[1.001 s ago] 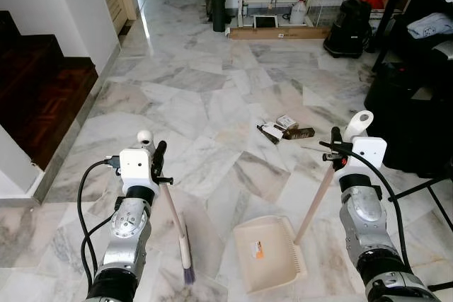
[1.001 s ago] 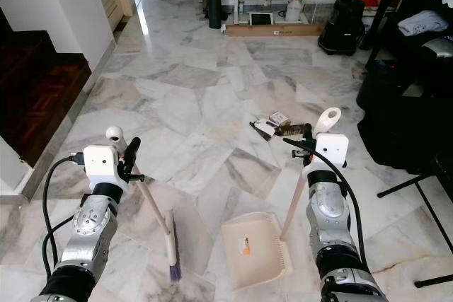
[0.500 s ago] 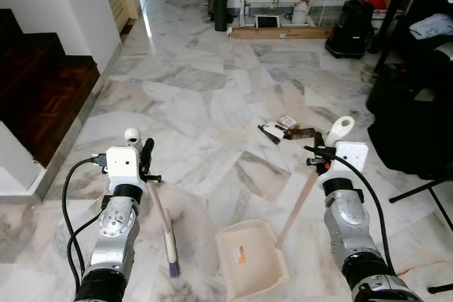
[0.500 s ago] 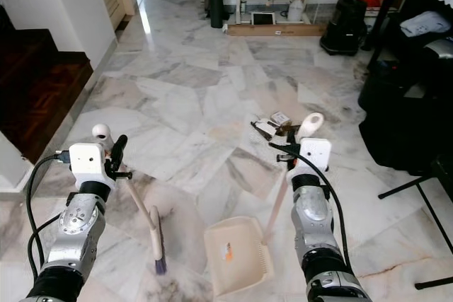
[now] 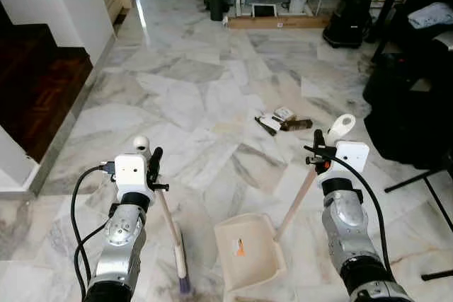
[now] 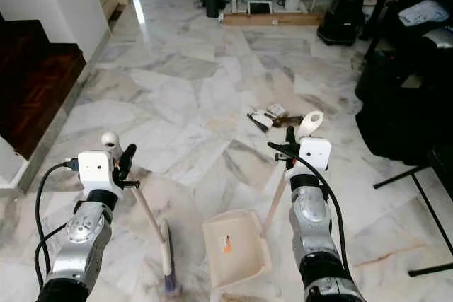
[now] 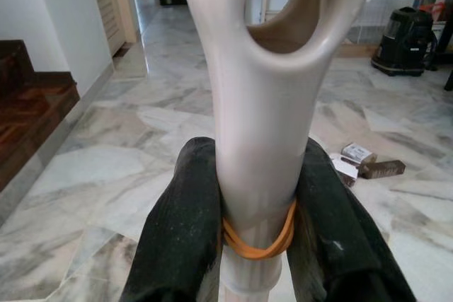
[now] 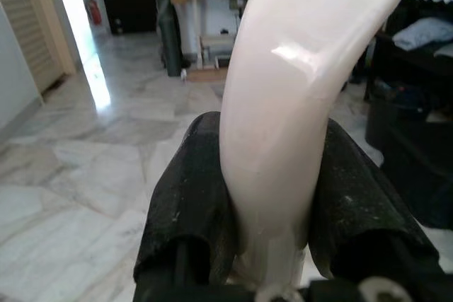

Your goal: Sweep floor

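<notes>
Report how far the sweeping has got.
Done: the left gripper is shut on the broom handle, and the right gripper is shut on the dustpan handle. In hand: both tools rest on the marble floor before the robot. Left: the scattered litter lies ahead, unswept, and the dustpan looks empty.

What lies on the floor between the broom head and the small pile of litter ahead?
Nothing visible does. Bare marble floor runs from the broom, held in the left pincer, up to the litter. The dustpan, held by the right pincer, sits beside the broom, off that line.
</notes>
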You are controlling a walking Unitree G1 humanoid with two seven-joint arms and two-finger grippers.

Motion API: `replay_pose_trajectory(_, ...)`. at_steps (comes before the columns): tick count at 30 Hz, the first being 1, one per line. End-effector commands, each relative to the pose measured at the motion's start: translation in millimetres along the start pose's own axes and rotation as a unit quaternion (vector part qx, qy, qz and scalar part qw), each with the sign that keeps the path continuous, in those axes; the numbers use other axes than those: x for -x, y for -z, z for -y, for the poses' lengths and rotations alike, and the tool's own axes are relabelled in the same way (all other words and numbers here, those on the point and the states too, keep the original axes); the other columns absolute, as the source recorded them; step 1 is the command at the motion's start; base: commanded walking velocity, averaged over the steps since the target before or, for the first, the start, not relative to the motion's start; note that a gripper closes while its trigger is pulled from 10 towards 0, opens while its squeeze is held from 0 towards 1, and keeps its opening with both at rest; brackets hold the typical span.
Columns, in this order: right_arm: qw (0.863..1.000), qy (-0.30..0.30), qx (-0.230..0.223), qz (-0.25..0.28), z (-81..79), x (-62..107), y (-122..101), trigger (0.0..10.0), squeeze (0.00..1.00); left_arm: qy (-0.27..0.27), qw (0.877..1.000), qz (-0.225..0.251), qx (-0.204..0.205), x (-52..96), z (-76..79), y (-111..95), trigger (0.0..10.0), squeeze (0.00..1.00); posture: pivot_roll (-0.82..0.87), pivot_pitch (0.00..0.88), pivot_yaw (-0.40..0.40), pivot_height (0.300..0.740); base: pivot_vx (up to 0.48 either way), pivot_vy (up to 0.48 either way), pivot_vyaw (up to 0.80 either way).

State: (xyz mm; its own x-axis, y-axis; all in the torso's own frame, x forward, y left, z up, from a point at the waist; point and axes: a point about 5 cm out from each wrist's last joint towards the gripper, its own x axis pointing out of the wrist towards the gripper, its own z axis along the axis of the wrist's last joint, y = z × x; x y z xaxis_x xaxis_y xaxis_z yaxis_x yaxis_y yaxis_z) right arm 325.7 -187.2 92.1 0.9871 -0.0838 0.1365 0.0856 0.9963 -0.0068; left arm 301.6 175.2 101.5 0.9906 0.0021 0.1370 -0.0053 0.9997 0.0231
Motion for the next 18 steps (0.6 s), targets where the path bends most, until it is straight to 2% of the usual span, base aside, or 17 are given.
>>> replay_pose_trajectory(1, 1.0, 0.001, -0.005, 0.021, -0.2, -4.7, -10.8, 10.0, 0.0, 0.002, 1.0, 0.023, -0.005, -1.2, 1.4, -10.6, 10.0, 0.0, 0.04, 0.136, -0.017, 0.74, 0.307, 0.0, 0.0)
replay_pose_trajectory(18, 1.0, -0.007, -0.013, 0.012, -9.3, 0.5, -8.1, 10.0, 0.0, 0.01, 1.0, 0.011, -0.007, 3.0, 2.0, -8.9, 10.0, 0.0, 0.04, 0.116, -0.005, 0.74, 0.33, 0.0, 0.0)
